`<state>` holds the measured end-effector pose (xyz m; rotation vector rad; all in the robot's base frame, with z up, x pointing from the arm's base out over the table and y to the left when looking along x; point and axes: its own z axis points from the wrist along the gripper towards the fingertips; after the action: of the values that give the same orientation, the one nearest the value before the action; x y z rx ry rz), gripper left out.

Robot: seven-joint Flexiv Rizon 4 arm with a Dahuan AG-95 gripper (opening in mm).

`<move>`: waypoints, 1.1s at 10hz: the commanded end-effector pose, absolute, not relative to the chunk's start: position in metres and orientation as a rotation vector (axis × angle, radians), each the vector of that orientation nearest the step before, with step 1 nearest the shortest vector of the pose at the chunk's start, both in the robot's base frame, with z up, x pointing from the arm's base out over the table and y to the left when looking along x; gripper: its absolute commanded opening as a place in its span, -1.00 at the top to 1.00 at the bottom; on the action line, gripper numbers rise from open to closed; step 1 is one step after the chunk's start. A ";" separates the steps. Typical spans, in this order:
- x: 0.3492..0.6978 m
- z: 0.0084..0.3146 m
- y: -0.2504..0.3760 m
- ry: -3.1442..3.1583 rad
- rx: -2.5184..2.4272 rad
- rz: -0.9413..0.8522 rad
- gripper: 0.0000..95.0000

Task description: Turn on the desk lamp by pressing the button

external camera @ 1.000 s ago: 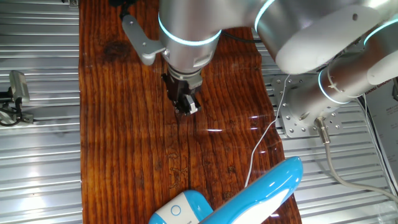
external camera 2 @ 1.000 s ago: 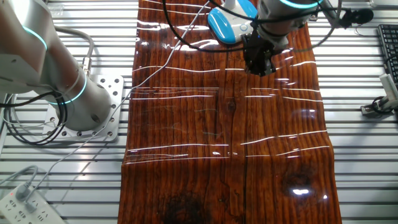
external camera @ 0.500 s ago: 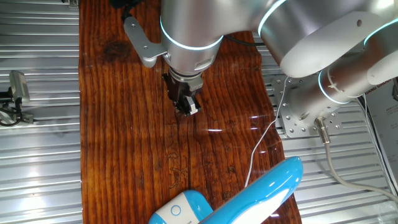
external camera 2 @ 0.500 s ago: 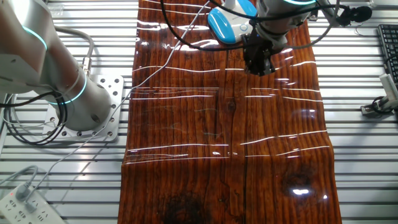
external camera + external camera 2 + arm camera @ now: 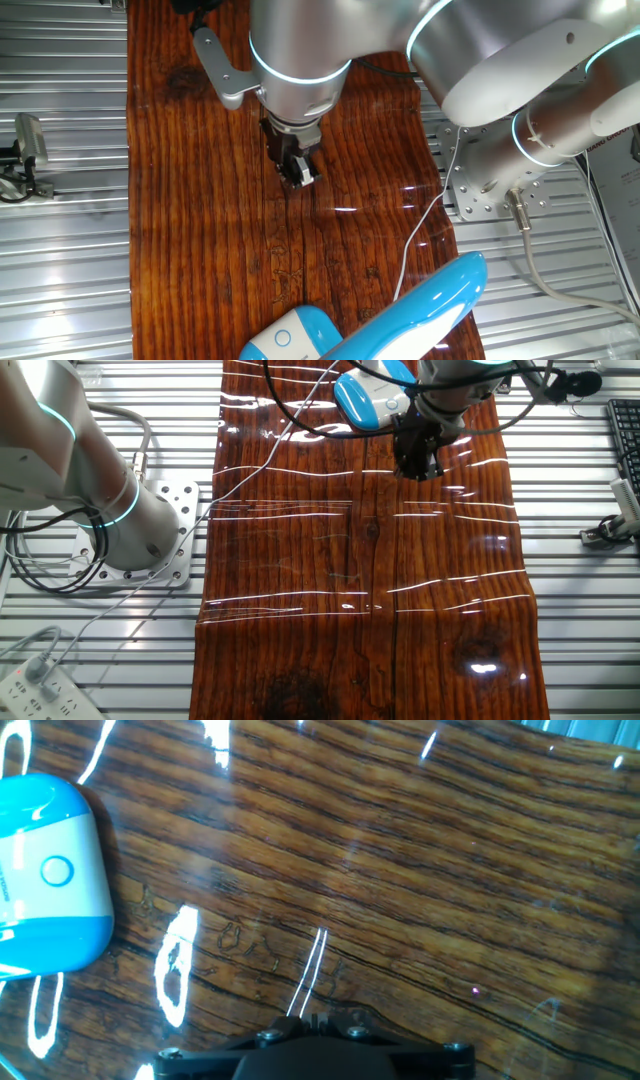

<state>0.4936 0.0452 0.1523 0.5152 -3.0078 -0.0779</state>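
The desk lamp is sky-blue and white. In one fixed view its rounded base (image 5: 285, 340) with a ring-shaped button (image 5: 283, 338) lies at the bottom edge, and its long arm (image 5: 430, 300) reaches to the right. My gripper (image 5: 298, 172) hangs over the bare wood, well away from the base and touching nothing. In the other fixed view the gripper (image 5: 418, 460) is just right of the lamp base (image 5: 362, 398). In the hand view the base (image 5: 45, 870) and button (image 5: 57, 870) sit at the far left. The fingertips of the gripper (image 5: 318, 1018) are together and empty.
The dark wooden tabletop (image 5: 200, 230) lies on ribbed metal. The lamp's thin white cord (image 5: 420, 230) runs off the right side of the wood. The robot's base (image 5: 110, 510) stands left of the table, and a power strip (image 5: 30, 680) lies at the lower left.
The arm's wrist has shifted slightly. The gripper stays almost in the same spot above the wood. The lamp has not moved.
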 end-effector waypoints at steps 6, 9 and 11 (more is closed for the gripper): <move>0.492 0.140 0.043 -3.004 0.480 -0.152 1.00; 0.486 0.126 0.049 -3.033 0.466 -0.137 1.00; 0.483 0.114 0.056 -3.058 0.433 -0.130 1.00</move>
<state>0.4846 0.0573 0.1143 0.4337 -3.0542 -0.1381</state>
